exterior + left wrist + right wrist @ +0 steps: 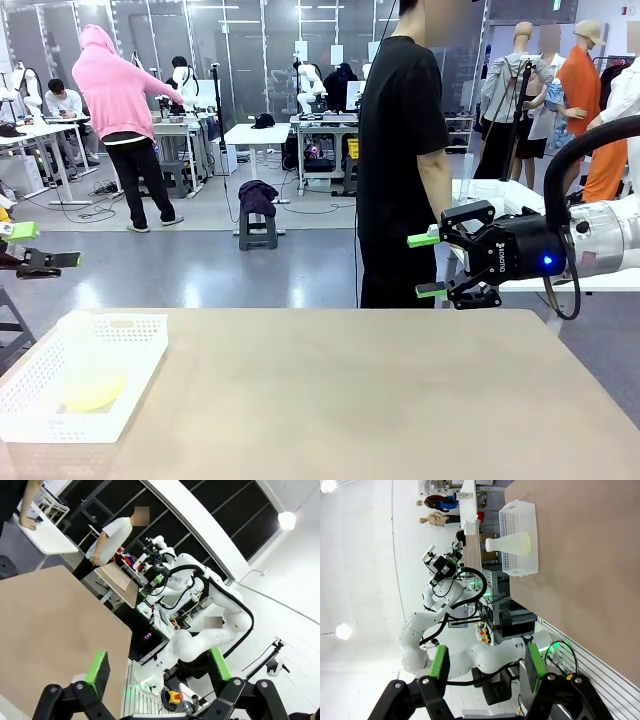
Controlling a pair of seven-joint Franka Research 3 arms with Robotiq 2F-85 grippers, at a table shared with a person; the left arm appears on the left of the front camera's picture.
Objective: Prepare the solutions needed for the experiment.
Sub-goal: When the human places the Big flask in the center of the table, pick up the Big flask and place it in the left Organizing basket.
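Both pincers spread, empty: left pincer (25,245), right pincer (428,265). Risk: frosted conical flask (92,375) of pale yellow solution (95,392) tipping in white perforated basket (140,330) at bench (350,400) left edge if gripped off-centre.

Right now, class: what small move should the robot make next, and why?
Probably bring the left gripper over the white basket toward the conical flask of pale yellow solution: its jaws are open and empty, and it hangs nearer than the right gripper.

Grey glossy floor (300,260), white workbenches (255,133), dark glass partitions (240,40) behind.
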